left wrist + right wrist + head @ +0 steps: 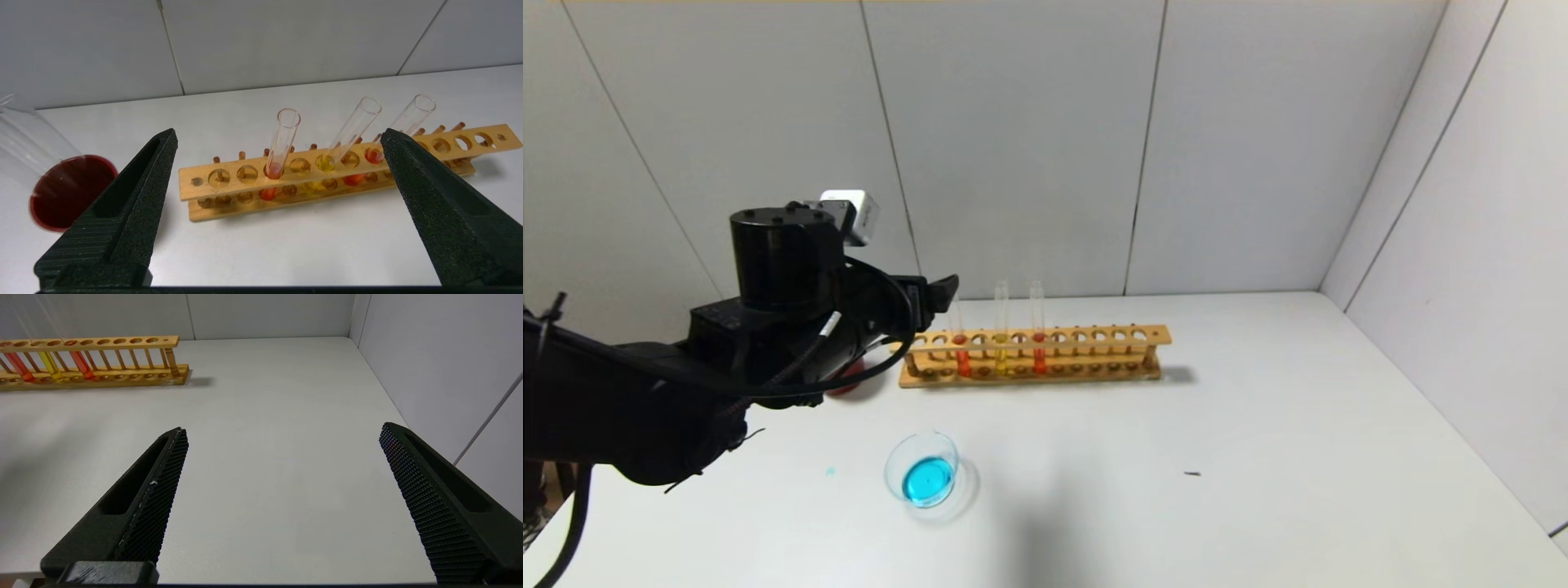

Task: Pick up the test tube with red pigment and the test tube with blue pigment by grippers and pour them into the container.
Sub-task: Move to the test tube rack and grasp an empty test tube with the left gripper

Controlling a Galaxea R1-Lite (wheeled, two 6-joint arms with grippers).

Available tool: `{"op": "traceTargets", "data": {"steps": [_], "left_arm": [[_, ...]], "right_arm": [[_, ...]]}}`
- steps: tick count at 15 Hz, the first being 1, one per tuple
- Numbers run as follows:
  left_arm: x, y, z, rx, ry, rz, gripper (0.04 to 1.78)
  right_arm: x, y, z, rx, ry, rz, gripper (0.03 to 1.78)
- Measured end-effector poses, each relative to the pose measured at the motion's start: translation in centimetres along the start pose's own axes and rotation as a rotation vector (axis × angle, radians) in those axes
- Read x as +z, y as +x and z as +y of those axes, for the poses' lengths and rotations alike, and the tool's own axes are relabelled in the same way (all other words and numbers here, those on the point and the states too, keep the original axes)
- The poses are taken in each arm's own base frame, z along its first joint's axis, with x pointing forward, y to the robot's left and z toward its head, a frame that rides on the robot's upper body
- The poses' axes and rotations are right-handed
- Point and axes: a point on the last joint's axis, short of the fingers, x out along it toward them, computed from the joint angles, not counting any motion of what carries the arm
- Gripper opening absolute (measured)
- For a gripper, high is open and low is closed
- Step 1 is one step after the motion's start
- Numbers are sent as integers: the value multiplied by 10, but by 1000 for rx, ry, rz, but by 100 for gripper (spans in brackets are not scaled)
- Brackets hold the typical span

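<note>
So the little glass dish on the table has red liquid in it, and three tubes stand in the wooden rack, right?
Not quite: the liquid in the glass dish is blue, not red, as the head view shows. The rest holds: three tubes stand in the wooden rack, two with reddish liquid and one with yellow.

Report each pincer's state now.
Left pincer: open, empty, facing the rack.
Right pincer: open, empty, over the table.

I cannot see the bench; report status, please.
Left gripper jaws open, empty, facing the wooden rack. Right gripper open, idle. Round clear glass dish holds blue liquid. Nothing blocking.
</note>
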Motion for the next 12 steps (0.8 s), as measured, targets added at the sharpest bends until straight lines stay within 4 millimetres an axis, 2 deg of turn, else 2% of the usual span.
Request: {"op": "traceTargets", "data": {"steps": [8, 12], "left_arm": [[-45, 64, -14, 35, 11, 11, 175], [-62, 78, -14, 44, 13, 23, 175]], "right_arm": [[0, 0, 0, 0, 0, 0, 171], [0, 0, 0, 0, 0, 0, 171]]}}
